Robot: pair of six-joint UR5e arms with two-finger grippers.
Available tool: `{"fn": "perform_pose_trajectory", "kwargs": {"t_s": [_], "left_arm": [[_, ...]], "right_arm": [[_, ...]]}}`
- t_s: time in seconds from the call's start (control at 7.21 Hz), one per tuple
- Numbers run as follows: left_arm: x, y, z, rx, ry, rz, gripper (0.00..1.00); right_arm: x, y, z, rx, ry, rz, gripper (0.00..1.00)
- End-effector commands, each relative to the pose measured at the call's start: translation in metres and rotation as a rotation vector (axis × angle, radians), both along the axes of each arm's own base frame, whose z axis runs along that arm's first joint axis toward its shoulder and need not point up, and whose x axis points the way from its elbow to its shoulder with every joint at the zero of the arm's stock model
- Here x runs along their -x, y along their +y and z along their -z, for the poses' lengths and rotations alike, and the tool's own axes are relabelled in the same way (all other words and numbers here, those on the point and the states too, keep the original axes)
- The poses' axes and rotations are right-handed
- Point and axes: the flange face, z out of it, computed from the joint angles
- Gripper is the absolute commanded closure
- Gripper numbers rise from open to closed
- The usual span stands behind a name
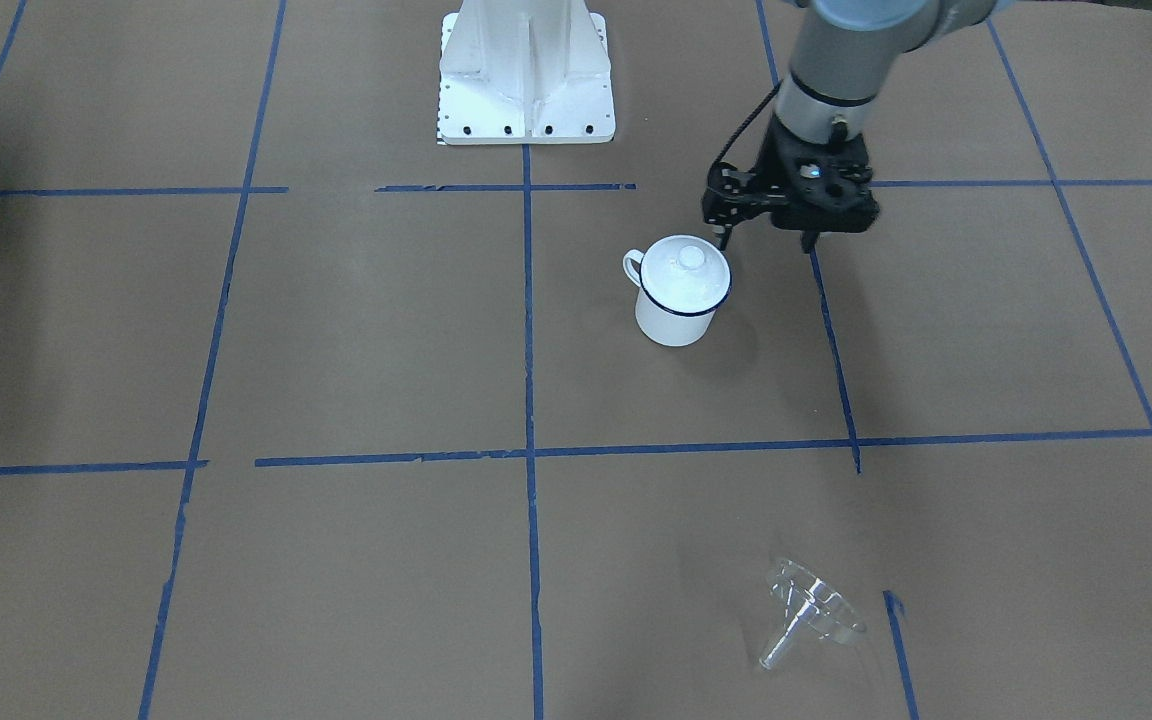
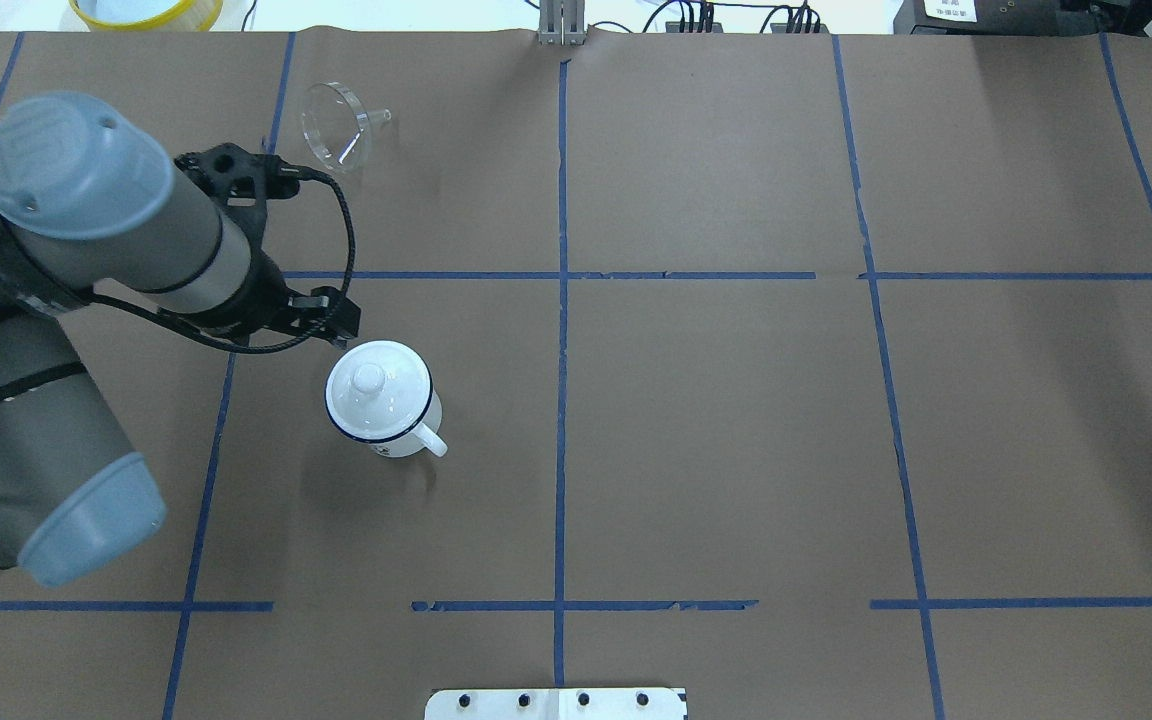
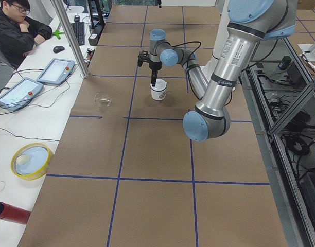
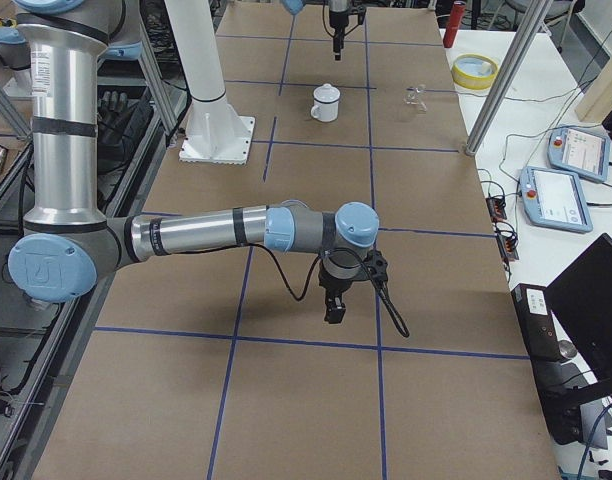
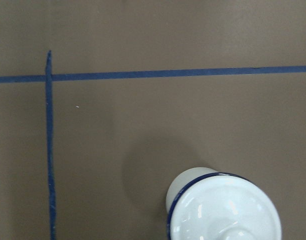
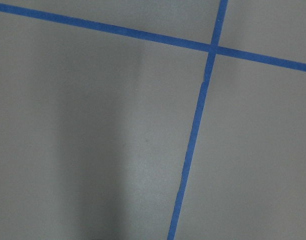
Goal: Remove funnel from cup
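Two left fingers (image 1: 722, 238) stand apart with nothing between them: released and empty. They hang just beside the cup (image 1: 676, 312), on the side away from its handle and higher than its rim. They touch neither the cup nor the white knobbed lid (image 1: 686, 272) that covers its mouth.

Moving outward from the cup, note the funnel (image 1: 811, 605). It lies tipped on its side on the worktop (image 1: 336, 350), well apart from the cup, toward the operators' edge. Its cone and spout are both clear of every other thing. The overhead view confirms that the funnel (image 2: 336, 125) and the cup (image 2: 408, 436) share no contact.

You may judge the removal itself complete, since the funnel is out of the cup and nothing is held. The step in hand reads as the close of the task, after the release.

The next move probably calls only for a clean withdrawal. Lift the left arm upward before you swing it, so the open fingers do not clip the lid or nudge the cup.

The right fingers (image 4: 333, 312) hang well apart from the cup, high over bare worktop. They show in one side view only, so you cannot tell whether they are parted or closed.
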Motion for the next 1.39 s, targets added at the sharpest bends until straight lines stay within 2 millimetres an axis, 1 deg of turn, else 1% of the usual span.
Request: {"fn": "perform_pose_trajectory", "kwargs": {"t_s": [0.0,0.14,0.28,0.42,0.55,0.69,0.83,0.97,1.11,1.25], "left_arm": [[0.148,-0.014,-0.110,0.012,-0.035,0.041,0.00],[0.196,-0.020,-0.159,0.108,-0.044,0.107,0.00],[0.215,-0.012,-0.200,0.201,-0.061,0.138,0.00],[0.243,-0.001,-0.226,0.228,-0.075,0.175,0.00],[0.266,0.005,-0.238,0.150,-0.083,0.113,0.00],[0.287,0.019,-0.260,0.091,-0.100,0.043,0.00],[0.314,0.038,-0.280,0.113,-0.105,0.074,0.00],[0.328,0.048,-0.289,0.072,-0.113,0.041,0.00],[0.333,0.052,-0.290,0.065,-0.114,0.037,0.00],[0.333,0.052,-0.293,0.073,-0.113,0.037,0.00]], "right_arm": [[0.000,0.000,0.000,0.000,0.000,0.000,0.00],[0.000,0.000,0.000,0.000,0.000,0.000,0.00],[0.000,0.000,0.000,0.000,0.000,0.000,0.00],[0.000,0.000,0.000,0.000,0.000,0.000,0.00],[0.000,0.000,0.000,0.000,0.000,0.000,0.00],[0.000,0.000,0.000,0.000,0.000,0.000,0.00],[0.000,0.000,0.000,0.000,0.000,0.000,0.00],[0.000,0.000,0.000,0.000,0.000,0.000,0.00],[0.000,0.000,0.000,0.000,0.000,0.000,0.00],[0.000,0.000,0.000,0.000,0.000,0.000,0.00]]}}
